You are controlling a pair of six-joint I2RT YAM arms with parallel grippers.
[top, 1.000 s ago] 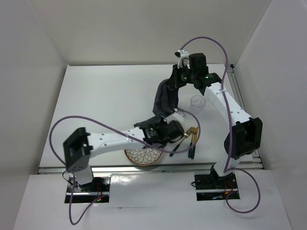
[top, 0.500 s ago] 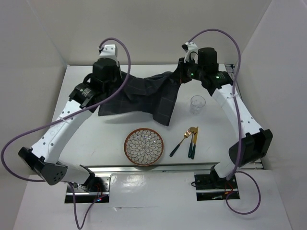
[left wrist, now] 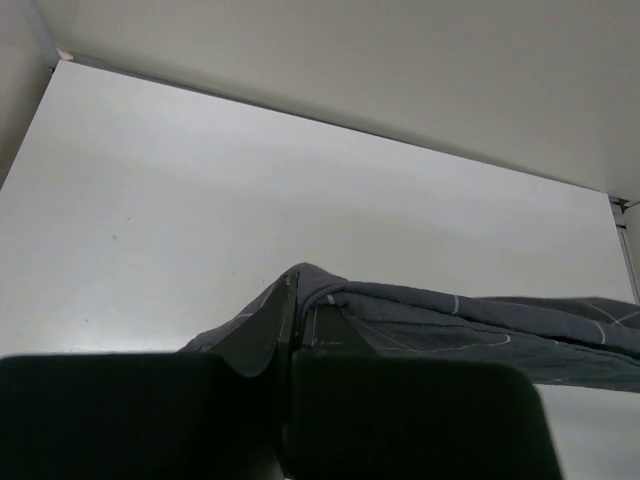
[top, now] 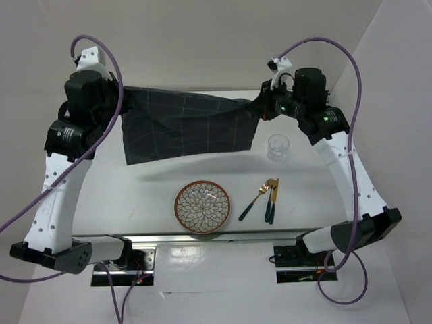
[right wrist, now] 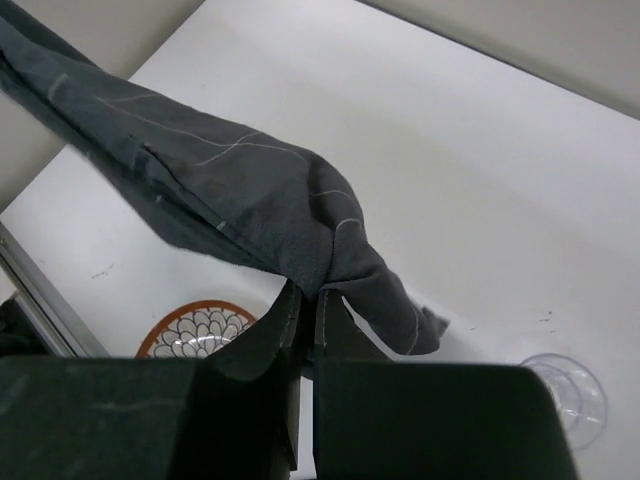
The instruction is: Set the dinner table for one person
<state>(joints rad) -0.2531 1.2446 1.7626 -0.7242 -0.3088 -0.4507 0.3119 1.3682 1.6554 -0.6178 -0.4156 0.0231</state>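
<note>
**Desk [top: 135, 192] waiting below, mat stretched in the air over its far half**

At the near edge, a patterned plate [top: 202, 206] sits on the white desk roughly midway between the two arm bases. Just to its right lies a small bunch of cutlery [top: 264, 200], handles toward me. Further back on the right stands a clear glass [top: 278, 148], upright and on its own.

Beyond these, the dark grid-lined mat [top: 185, 128] hangs like a banner. The left arm [top: 61, 175] and the right arm [top: 351, 169] are both raised high, and each holds one upper corner. Both wrist views show the same thing: the left jaws are pressed together on a fold of the cloth, and the right jaws are pinched on a bunched corner with the rest trailing away.

The mat's long axis runs left to right, parallel to the near edge, and it is pulled fairly taut between the two grips. The desk lies straight below both sets of jaws and well apart from them. The mat's lower edge hangs over the bare far half, behind the plate. I cannot tell for sure whether it brushes the surface.

The right arm is slightly nearer the desk, though each holds an end. As I read it, laying the mat flat means both arms coming down together. The right end hangs close beside the glass, so that is where a snag looks likeliest.
</note>
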